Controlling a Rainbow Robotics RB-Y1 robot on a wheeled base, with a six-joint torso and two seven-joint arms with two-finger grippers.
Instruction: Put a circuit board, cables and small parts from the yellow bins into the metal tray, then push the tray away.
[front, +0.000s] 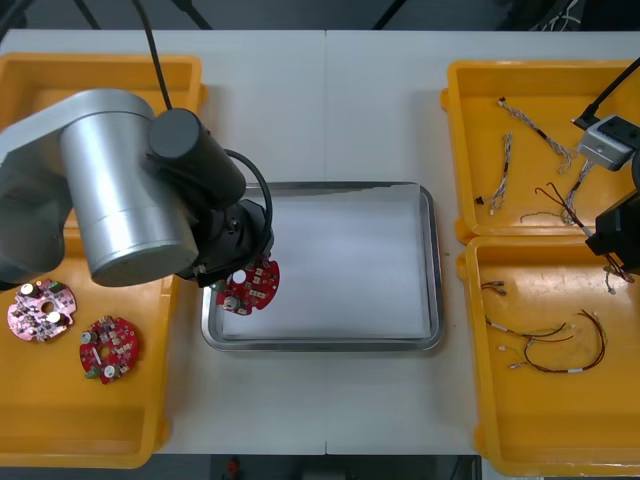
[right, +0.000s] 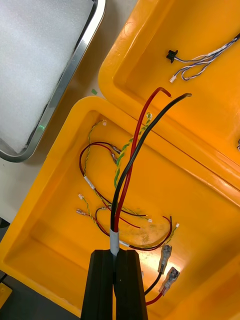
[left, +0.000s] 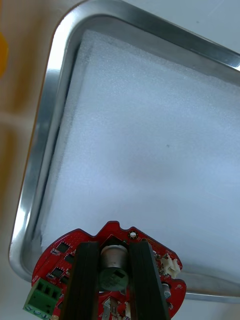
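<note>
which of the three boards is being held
The red board over the tray's left edge, clamped in the left hand. The other two, a pink board and a second red board, lie loose in the near left bin.

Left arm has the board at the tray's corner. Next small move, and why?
Probably ease the left gripper a little further in over the tray before lowering. It is shut on the circuit board, which hangs above the tray's rim at a corner, so releasing here might catch the edge. The right gripper holds a red and black cable over a yellow bin.
</note>
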